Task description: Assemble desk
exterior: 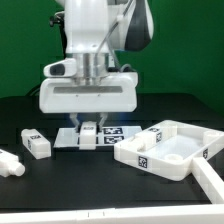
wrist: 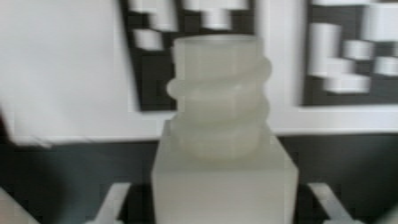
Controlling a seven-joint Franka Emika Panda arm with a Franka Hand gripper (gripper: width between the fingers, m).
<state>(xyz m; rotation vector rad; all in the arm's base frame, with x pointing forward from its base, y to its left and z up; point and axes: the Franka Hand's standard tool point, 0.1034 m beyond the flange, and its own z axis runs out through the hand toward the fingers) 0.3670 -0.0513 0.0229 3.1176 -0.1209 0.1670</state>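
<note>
**Desk parts on the black tabletop (exterior: 60,195), one moment of assembly.**

*Exterior view.* The robot arm (exterior: 92,40) stood over the middle of the scene with its jaws pointing down. They were clamped on one white leg (exterior: 90,135), one jaw on either side of the block. This held leg lay level, with a black-and-white square tag on the face toward the camera. It was over the marker board (exterior: 115,133); whether it touched the board could not be told.

Toward the exterior view's right lay the desk panel (exterior: 170,152), just beside the marker board. It was a white rectangular piece with a raised rim and its hollow side up. It had round sockets at its corners and a square tag on its near side wall.

Toward the exterior view's left a second leg (exterior: 35,143) lay on its side with a tag showing, well apart from the panel. A third white piece (exterior: 8,163) lay nearer the camera, cut off by the picture's edge.

*Wrist view.* The held leg filled the middle of the picture as a plain, square-sided white block. It narrowed at its far end to a round, ribbed stud. The marker board's tags showed blurred behind it.
</note>
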